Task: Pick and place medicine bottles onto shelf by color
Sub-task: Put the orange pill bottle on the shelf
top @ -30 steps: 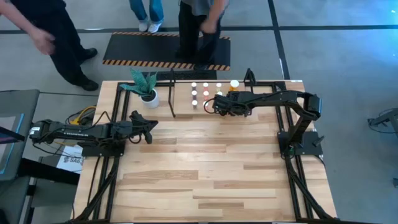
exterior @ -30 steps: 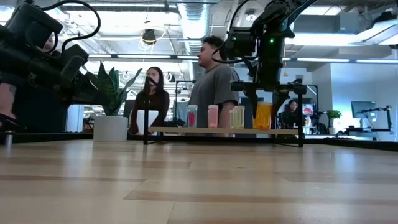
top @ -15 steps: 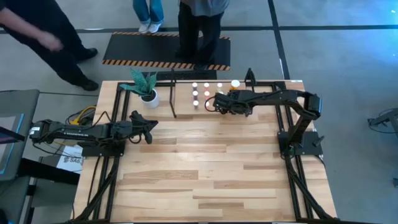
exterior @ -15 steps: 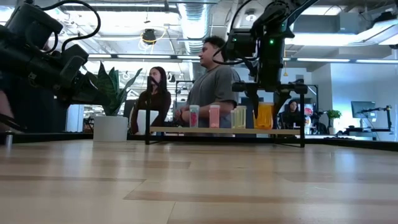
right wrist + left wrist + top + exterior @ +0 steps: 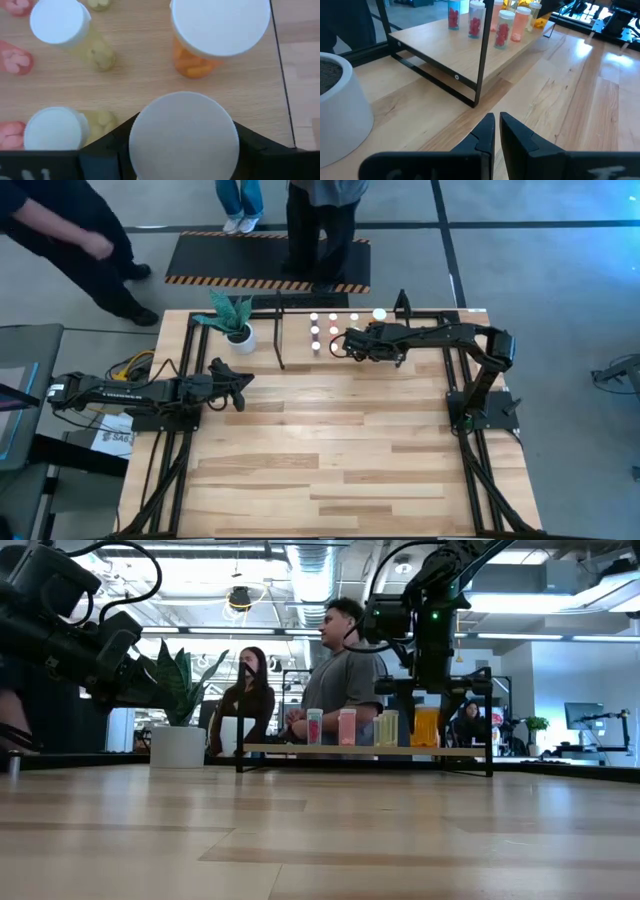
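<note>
The shelf (image 5: 300,749) is a wooden board in a black tube frame at the table's far edge. On it stand several white-capped medicine bottles: pink ones (image 5: 346,727), yellow-green ones (image 5: 60,22) and a large orange one (image 5: 220,30). My right gripper (image 5: 183,142) hangs over the shelf's right part, shut on another large orange bottle (image 5: 425,727). My left gripper (image 5: 497,125) is shut and holds nothing. It hovers over the table's left side (image 5: 243,383), pointing toward the shelf. My right gripper has the bottle's body between its two fingers, one on each side below the round white cap. The fingers (image 5: 112,145) come from above, slanting down. The bottle stands upright between them, its base (image 5: 425,745) on the shelf board.
A white pot with a green plant (image 5: 240,332) stands left of the shelf. Upright black shelf posts (image 5: 278,330) rise between the pot and the bottles. People (image 5: 320,230) stand beyond the far edge on a black mat (image 5: 200,255). Bare wood lies in front of the shelf.
</note>
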Robot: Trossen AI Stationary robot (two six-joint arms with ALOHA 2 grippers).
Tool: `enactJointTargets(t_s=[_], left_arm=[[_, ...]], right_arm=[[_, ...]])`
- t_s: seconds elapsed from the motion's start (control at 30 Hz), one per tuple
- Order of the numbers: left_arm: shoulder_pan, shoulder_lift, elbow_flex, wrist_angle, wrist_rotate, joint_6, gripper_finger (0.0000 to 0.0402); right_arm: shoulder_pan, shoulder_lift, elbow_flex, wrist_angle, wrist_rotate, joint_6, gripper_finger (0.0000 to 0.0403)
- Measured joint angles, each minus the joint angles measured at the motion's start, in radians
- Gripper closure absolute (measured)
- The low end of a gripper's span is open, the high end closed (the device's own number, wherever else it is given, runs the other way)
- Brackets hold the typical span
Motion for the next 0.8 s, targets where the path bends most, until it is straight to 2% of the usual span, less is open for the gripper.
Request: enactJointTargets(t_s=[0.8], left_arm=[[0.0, 0.0, 0.0, 0.0, 0.0, 0.0, 0.0388]], right_arm=[[-0.006, 0.0, 0.0, 0.002, 0.022, 0.009, 0.0152]])
